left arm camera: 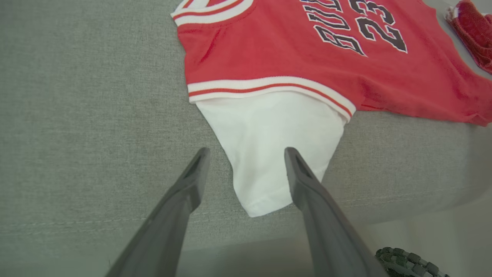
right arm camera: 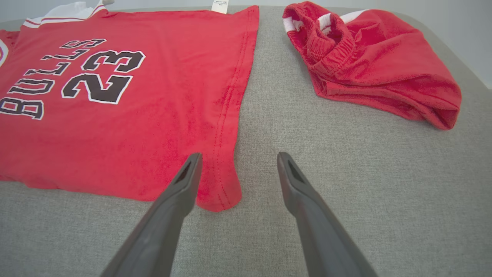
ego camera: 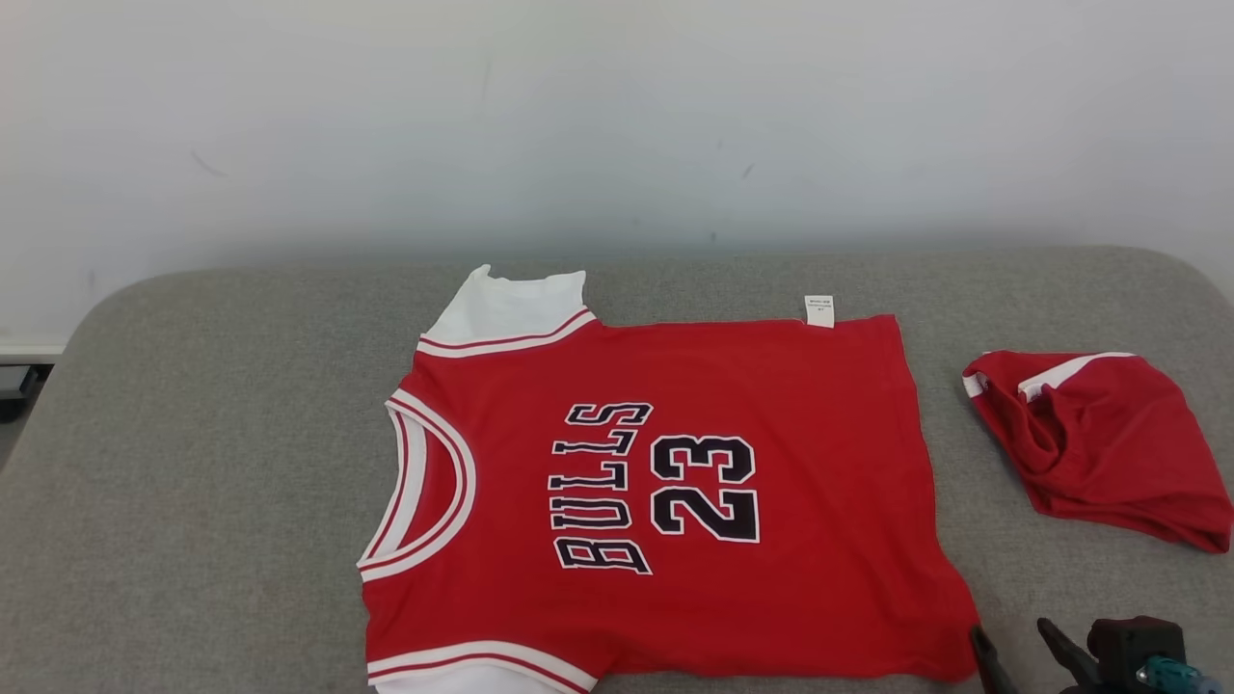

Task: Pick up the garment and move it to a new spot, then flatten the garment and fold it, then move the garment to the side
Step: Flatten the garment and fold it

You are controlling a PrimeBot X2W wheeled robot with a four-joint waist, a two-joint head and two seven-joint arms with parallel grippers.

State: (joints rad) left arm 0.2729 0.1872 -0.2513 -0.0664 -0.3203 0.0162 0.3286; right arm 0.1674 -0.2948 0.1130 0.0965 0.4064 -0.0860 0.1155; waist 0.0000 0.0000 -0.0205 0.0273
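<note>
- Your red Bulls 23 jersey (ego camera: 665, 482) lies flat mid grey cushion (ego camera: 193, 434). Neck is to the L, bottom edge to the R, so its long way runs L-R.
- L gripper (left arm camera: 246, 152): fingers wide apart, holding nothing. The near white sleeve (left arm camera: 269, 130) sits right ahead, between them.
- R gripper (right arm camera: 237, 156): wide apart too, empty. The near hem corner (right arm camera: 219, 192) is just beside one finger.
- Each arm is nearest its own end.
- Count: 1 jersey, 2 white sleeves, 1 red shorts (ego camera: 1099, 443), 2 grippers.

The left gripper (left arm camera: 246, 152) and right gripper (right arm camera: 237, 156) each have two long, tapering dark grey fingers (left arm camera: 180, 207). At lower right sits a black block (ego camera: 1136, 644) with a teal fitting (ego camera: 1168, 672).
</note>
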